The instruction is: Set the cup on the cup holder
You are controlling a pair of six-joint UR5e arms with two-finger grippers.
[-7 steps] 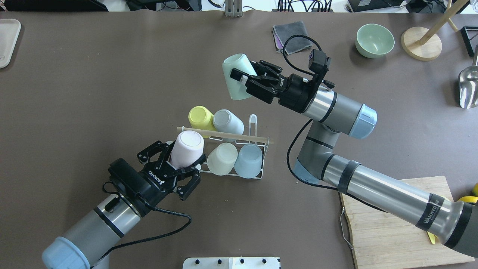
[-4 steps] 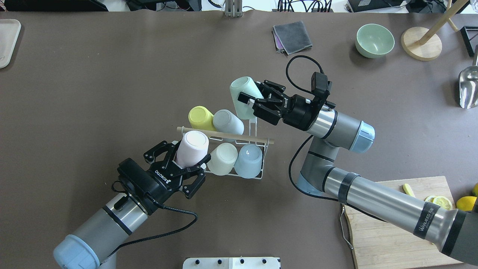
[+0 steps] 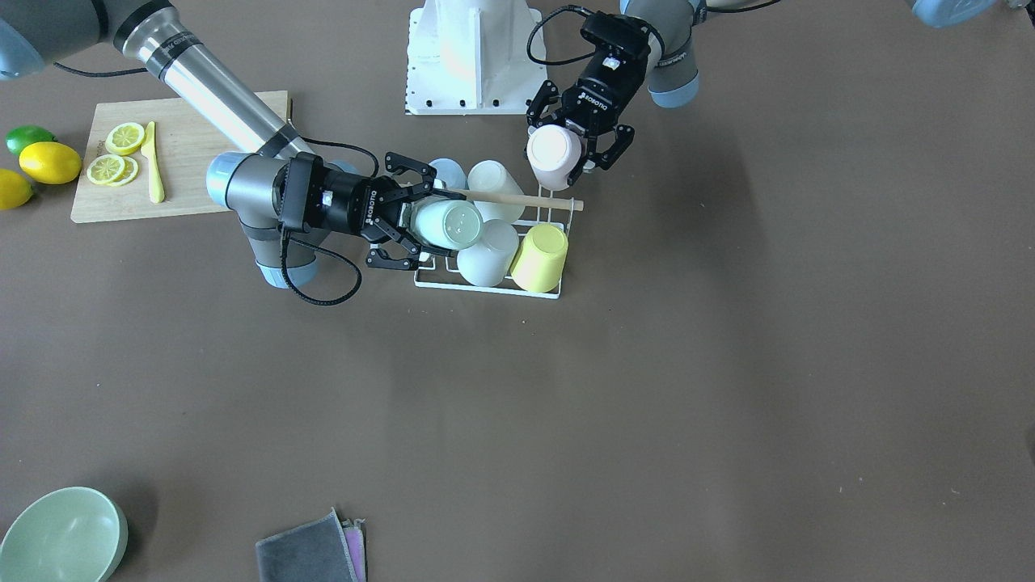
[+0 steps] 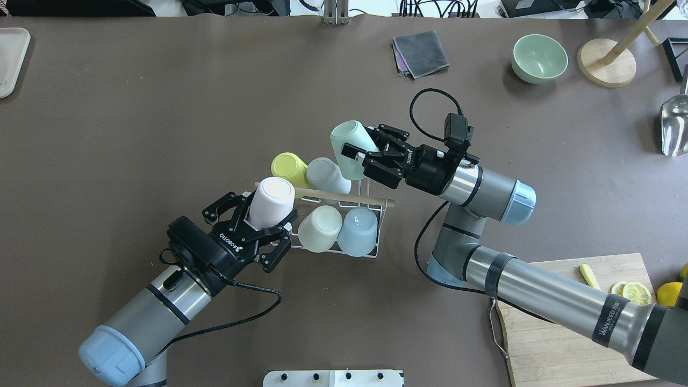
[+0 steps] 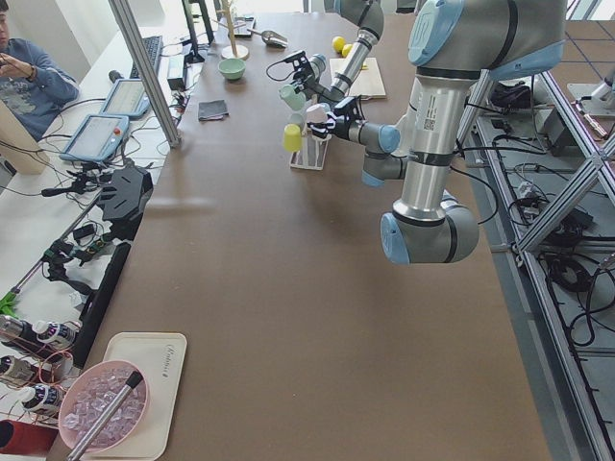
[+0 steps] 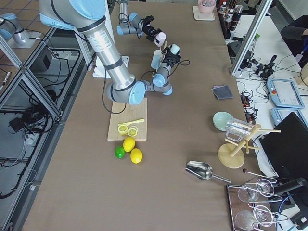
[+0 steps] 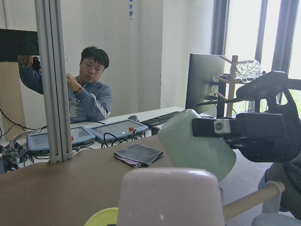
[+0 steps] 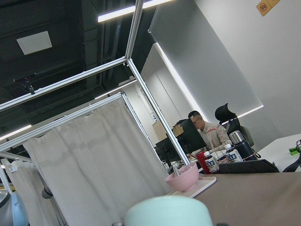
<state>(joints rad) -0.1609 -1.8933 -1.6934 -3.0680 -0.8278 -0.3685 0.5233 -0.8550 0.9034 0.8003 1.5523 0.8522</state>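
The cup holder (image 4: 371,252), a white wire rack with a wooden rod (image 4: 344,197) across its top, stands mid-table. On its prongs are yellow (image 4: 287,166), grey (image 4: 325,174), cream (image 4: 320,228) and light blue (image 4: 359,231) cups, all upside down. My left gripper (image 4: 269,214) is shut on a pink cup (image 4: 271,200), held bottom-up over the rack's near left end, by the rod's tip. My right gripper (image 4: 361,145) is shut on a mint green cup (image 4: 346,141), tilted over the rack's far right prong. The mint cup (image 3: 449,224) is clear of the rod.
A cutting board (image 4: 564,344) with lemon slices lies at the near right under my right arm. At the far right are a green bowl (image 4: 539,58), a grey cloth (image 4: 421,52), a wooden stand (image 4: 606,62) and a metal scoop (image 4: 674,126). A tray (image 4: 11,59) sits far left.
My right gripper has brought the mint cup down and nearer, from above the table to the rack's far right prong. My left gripper has carried the pink cup slightly farther over the rack's end.
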